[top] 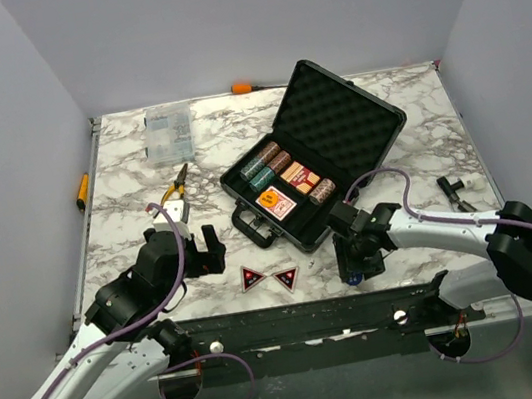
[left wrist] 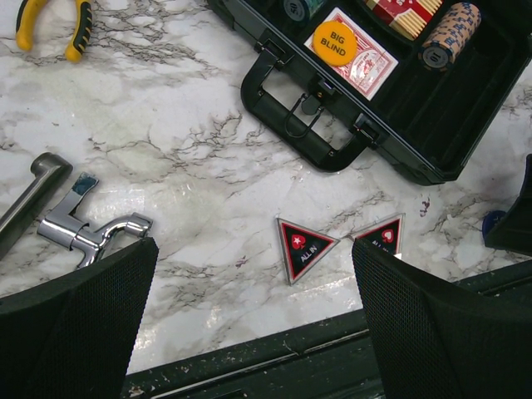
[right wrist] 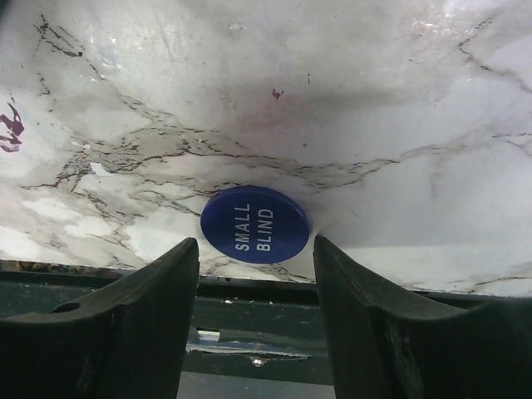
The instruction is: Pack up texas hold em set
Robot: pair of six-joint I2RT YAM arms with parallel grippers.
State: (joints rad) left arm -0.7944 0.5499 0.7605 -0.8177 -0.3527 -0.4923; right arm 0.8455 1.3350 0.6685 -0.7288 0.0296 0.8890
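Observation:
The black briefcase (top: 340, 122) lies open at the table's middle, its foam-lined lid up; its handle shows in the left wrist view (left wrist: 299, 125). Chip stacks (top: 266, 164) fill some of its slots. An orange BIG BLIND button (left wrist: 337, 43) rests on the red card deck (top: 276, 201). Two red-black ALL IN triangles (top: 251, 278) (top: 287, 278) lie on the table in front of the case. My left gripper (top: 199, 254) is open and empty, just left of them. My right gripper (right wrist: 254, 249) is open, low over a blue SMALL BLIND button (right wrist: 254, 224) lying flat between its fingers.
A clear organiser box (top: 167, 134) stands at the back left. Yellow-handled pliers (top: 176, 185) and a metal part (left wrist: 83, 233) lie left of the case. An orange-handled tool (top: 246, 87) lies at the back edge. A small metal tool (top: 455, 190) is at the right. The blue button is close to the table's front rail (top: 314, 308).

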